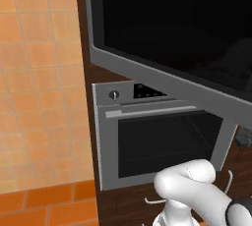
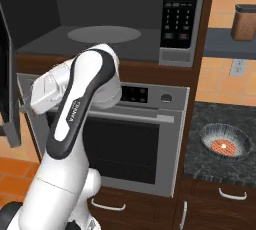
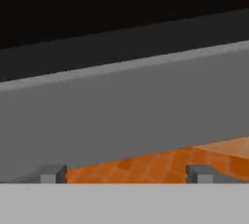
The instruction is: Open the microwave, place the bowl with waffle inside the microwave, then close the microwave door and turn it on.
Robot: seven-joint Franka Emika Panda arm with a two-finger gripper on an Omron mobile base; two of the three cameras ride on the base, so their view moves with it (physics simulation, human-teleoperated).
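Microwave (image 2: pixel 125 19) seen standing open: in your right base view its dark cavity sits in the wooden cabinet column above the silver oven (image 2: pixel 135 139), with a pale round turntable (image 2: pixel 104 34) on its floor and a keypad panel (image 2: pixel 181 14) to the right. The microwave door (image 1: pixel 172 28) is swung out; your left base view gives its wide black glass and grey edge, crossing over the oven's upper right corner. In your hand view the gripper (image 3: pixel 126 173) has its two finger tips spread wide with nothing between them, close against the door's grey edge, orange floor tiles (image 3: pixel 146 162) showing below.

To the right of the oven, a dark speckled counter (image 2: pixel 210 166) carries the bowl (image 2: pixel 225 141), with a round reddish item in it, presumably the waffle (image 2: pixel 224 147). A brown canister (image 2: pixel 244 22) stands on a shelf above. The wall behind is orange tile. Drawer fronts with pale handles run beneath oven and counter. You see the arm's white elbow (image 2: pixel 92 81) in front of the oven's upper left.
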